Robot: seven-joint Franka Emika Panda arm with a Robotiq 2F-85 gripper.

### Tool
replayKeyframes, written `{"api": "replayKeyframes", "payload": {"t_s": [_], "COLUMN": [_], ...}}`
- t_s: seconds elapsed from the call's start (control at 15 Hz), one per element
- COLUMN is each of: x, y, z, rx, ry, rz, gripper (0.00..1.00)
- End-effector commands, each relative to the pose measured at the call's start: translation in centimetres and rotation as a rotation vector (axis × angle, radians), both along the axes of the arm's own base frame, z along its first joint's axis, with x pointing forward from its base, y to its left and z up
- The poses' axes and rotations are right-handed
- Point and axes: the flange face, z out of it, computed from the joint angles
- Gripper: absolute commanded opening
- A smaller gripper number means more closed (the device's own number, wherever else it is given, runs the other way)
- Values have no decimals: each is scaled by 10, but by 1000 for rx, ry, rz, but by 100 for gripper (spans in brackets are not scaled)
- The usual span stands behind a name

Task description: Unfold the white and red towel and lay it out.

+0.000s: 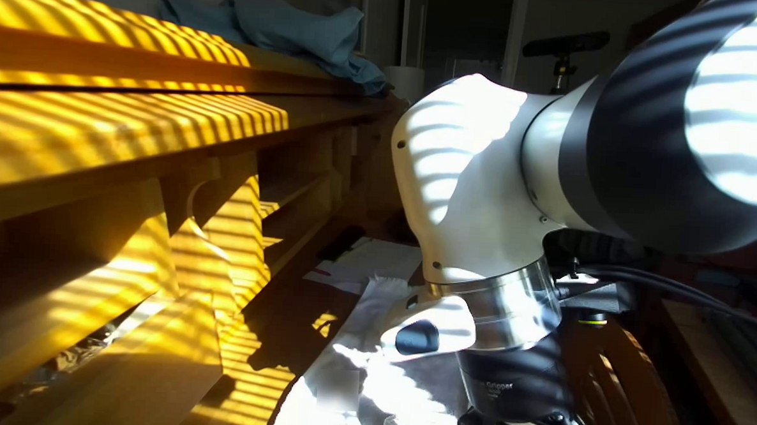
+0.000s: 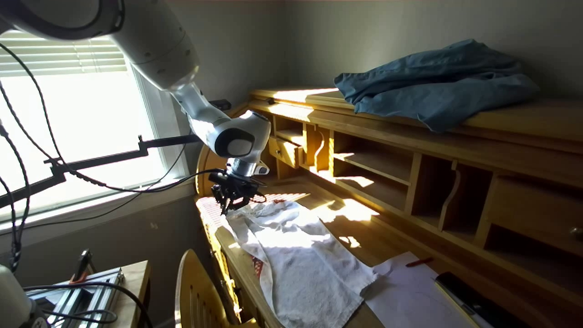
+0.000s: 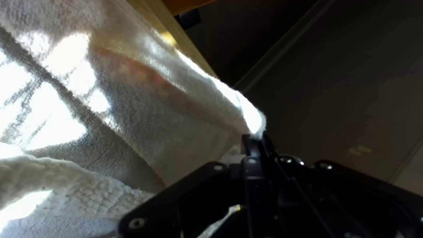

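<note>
The white and red towel point(image 2: 305, 269) lies lengthwise on the desk, mostly white side up, with wrinkles and folds at its far end. A small patch of red pattern peeks out along its chair-side edge. In the wrist view, the pinched part of the towel point(image 3: 138, 92) rises to my gripper point(image 3: 259, 140), whose fingertips are closed on its bright edge. An exterior view has the gripper point(image 2: 225, 210) at the towel's far corner, by the desk's front edge. Part of the towel point(image 1: 422, 384) shows under the arm in an exterior view, where the fingertips are out of frame.
White papers point(image 2: 410, 296) with a red pen point(image 2: 419, 262) and a dark object point(image 2: 478, 296) lie beyond the towel's near end. Wooden shelves point(image 2: 373, 159) line the desk's back, a blue cloth point(image 2: 437, 91) on top. A chair point(image 2: 196, 291) stands at the front edge.
</note>
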Motion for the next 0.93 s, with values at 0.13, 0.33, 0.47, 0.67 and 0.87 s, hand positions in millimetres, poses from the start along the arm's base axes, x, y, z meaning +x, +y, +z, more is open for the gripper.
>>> {"api": "replayKeyframes", "payload": {"t_s": [0.13, 0.33, 0.47, 0.67, 0.87], "x": [-8, 1, 13, 41, 65], "y": [-9, -16, -31, -76, -123], "z": [4, 14, 27, 42, 45], "rx": [0, 20, 24, 11, 8], "ry": [53, 24, -22, -138, -221], "rz": [36, -7, -83, -229, -374], "gripper": [30, 44, 58, 78, 100]}}
